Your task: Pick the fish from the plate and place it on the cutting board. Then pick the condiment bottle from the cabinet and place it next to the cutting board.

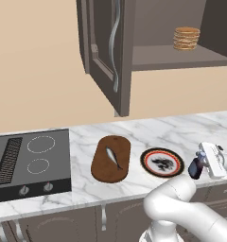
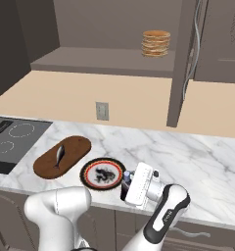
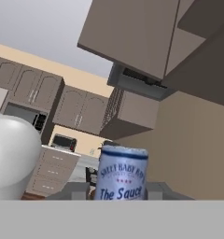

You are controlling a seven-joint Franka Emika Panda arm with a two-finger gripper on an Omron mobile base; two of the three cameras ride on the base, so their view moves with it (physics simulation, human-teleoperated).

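The small silver-grey fish [image 1: 113, 158] [image 2: 59, 155] lies on the dark-brown cutting board [image 1: 100, 169] [image 2: 76, 147]. To the right of the board sits the plate [image 1: 147, 163] [image 2: 88, 173] with only its dark painted motif on it. My gripper [image 1: 196, 166] [image 2: 127, 185] [image 3: 116, 189] is shut on the dark condiment bottle [image 1: 195, 169] [image 2: 125, 190] [image 3: 121, 179], held low just right of the plate near the counter's front edge. Whether the bottle touches the counter I cannot tell. The cabinet [image 1: 108, 52] above stands with its door swung open.
A tan stack of pancakes [image 1: 186, 38] [image 2: 156, 43] stands on the cabinet shelf. A black cooktop [image 1: 30, 160] [image 2: 9, 137] takes up the counter's left end. Bare marble counter [image 2: 188, 157] stretches to the right of the plate. A wall outlet [image 2: 102, 111] sits behind the board.
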